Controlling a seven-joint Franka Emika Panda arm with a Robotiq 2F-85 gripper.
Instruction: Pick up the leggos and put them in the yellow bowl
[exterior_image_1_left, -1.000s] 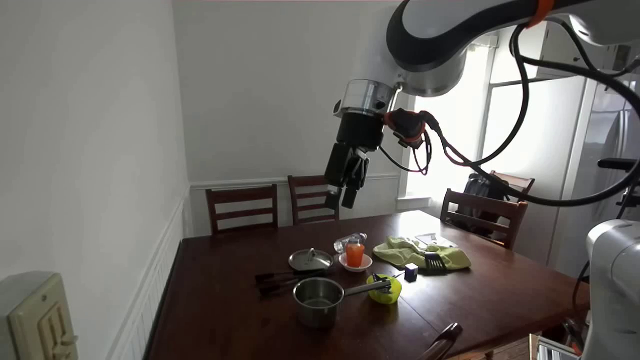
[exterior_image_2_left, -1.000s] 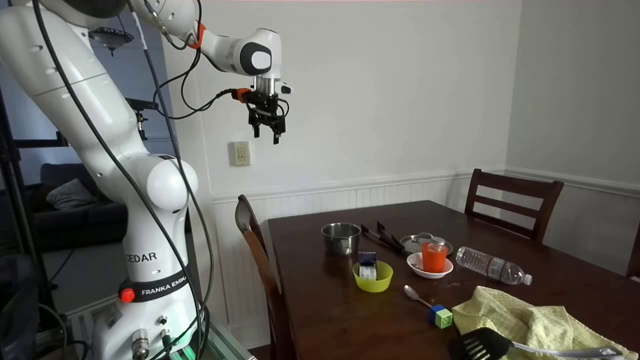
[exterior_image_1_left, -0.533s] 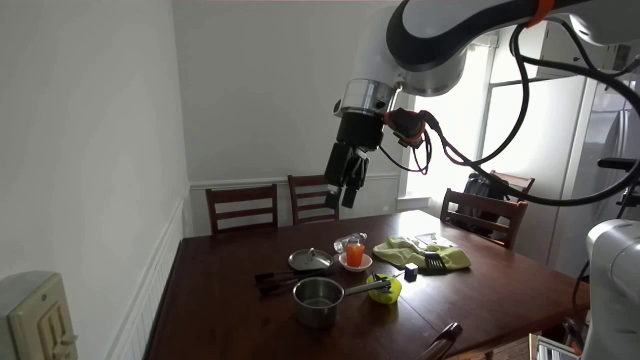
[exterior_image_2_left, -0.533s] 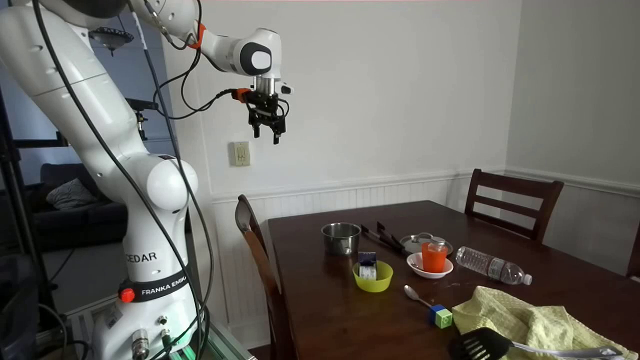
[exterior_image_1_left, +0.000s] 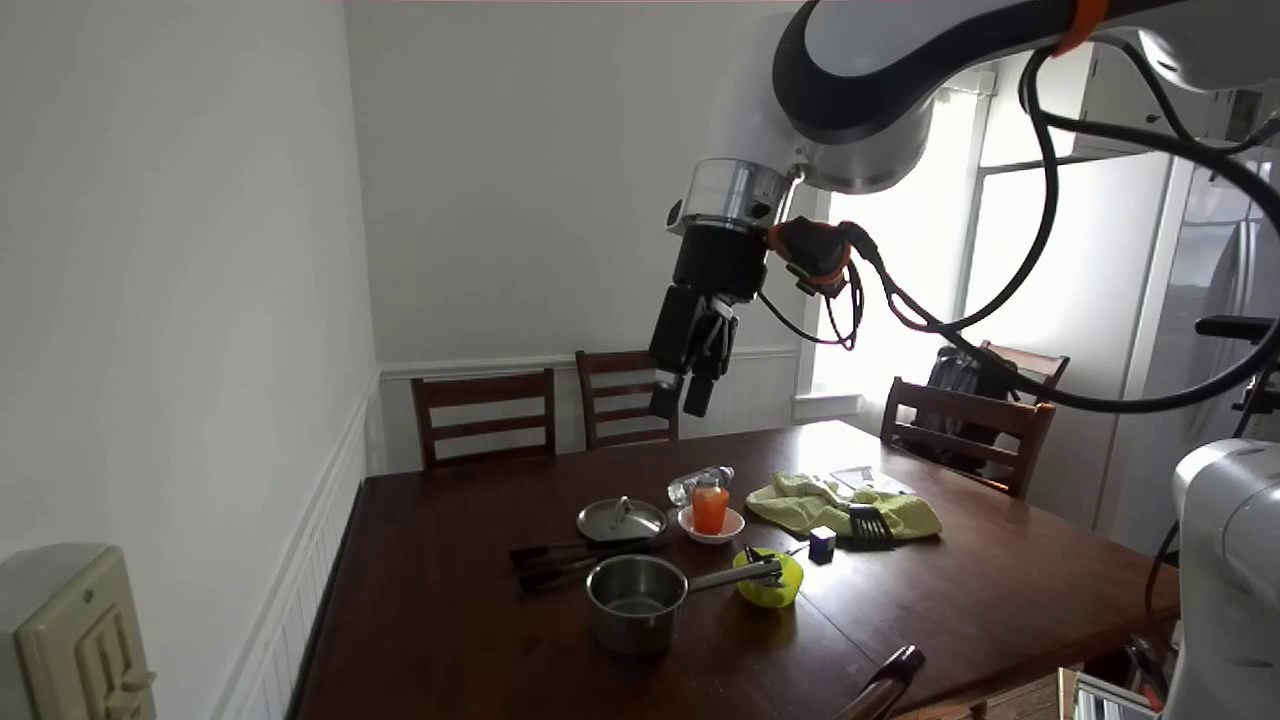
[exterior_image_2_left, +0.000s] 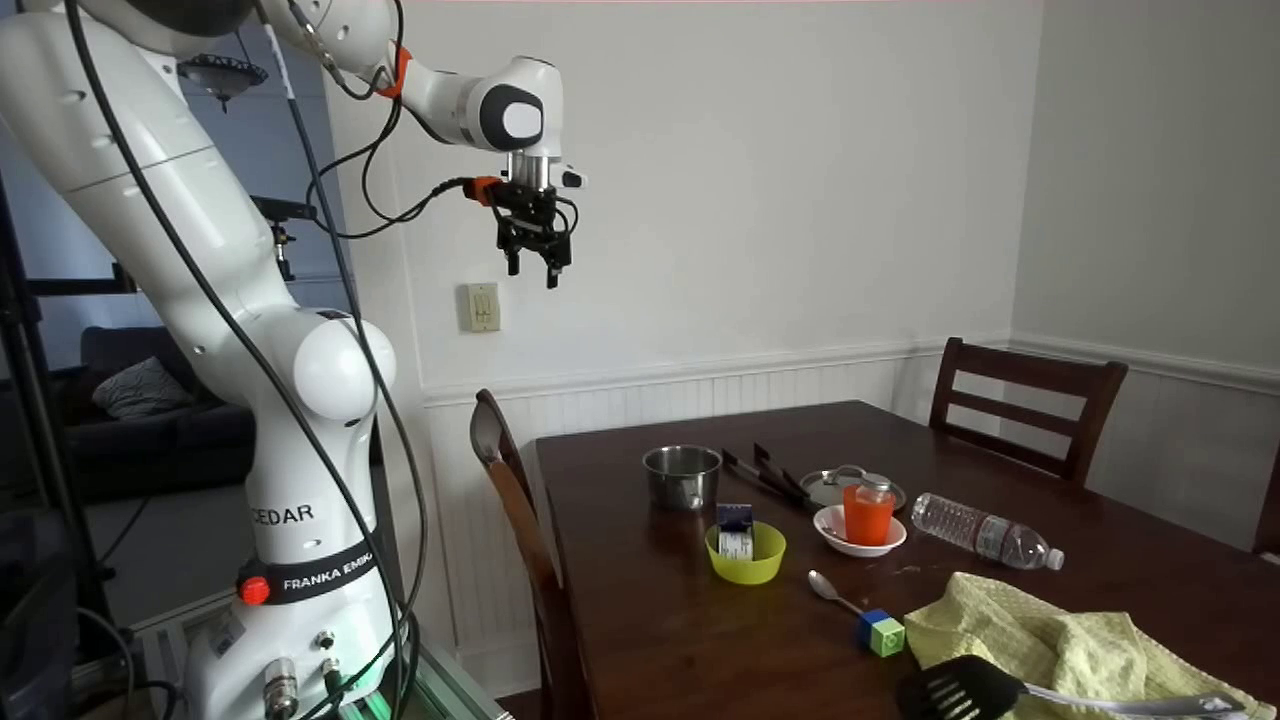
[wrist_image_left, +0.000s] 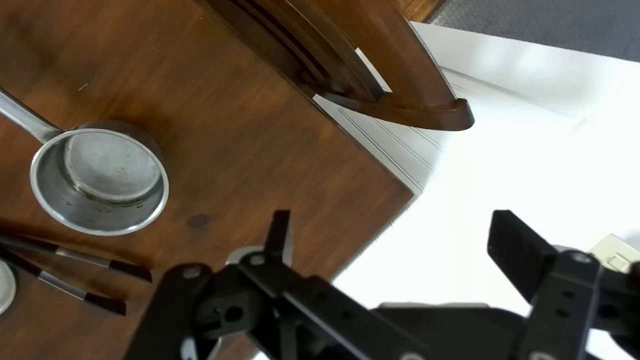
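The leggos (exterior_image_2_left: 881, 632) are a blue and a light green block, side by side on the table; in an exterior view (exterior_image_1_left: 822, 544) they show as a dark cube. The small yellow-green bowl (exterior_image_2_left: 745, 572) stands left of them in an exterior view and holds a dark blue and white box-like thing (exterior_image_2_left: 735, 532); the bowl also shows behind the pot handle (exterior_image_1_left: 770, 594). My gripper (exterior_image_1_left: 681, 402) is open and empty, high above the table, also in an exterior view (exterior_image_2_left: 533, 272). In the wrist view its fingers (wrist_image_left: 392, 222) are wide apart; leggos and bowl are out of that view.
A steel pot (wrist_image_left: 55, 195) stands beside the bowl, its handle reaching over it. Tongs (exterior_image_2_left: 770, 478), a lid (exterior_image_1_left: 621, 521), a white bowl (exterior_image_2_left: 835, 540) with an orange container, a bottle (exterior_image_2_left: 985, 535), a spoon (exterior_image_2_left: 832, 590), a cloth (exterior_image_2_left: 1060, 640) and a spatula (exterior_image_2_left: 965, 690) lie around.
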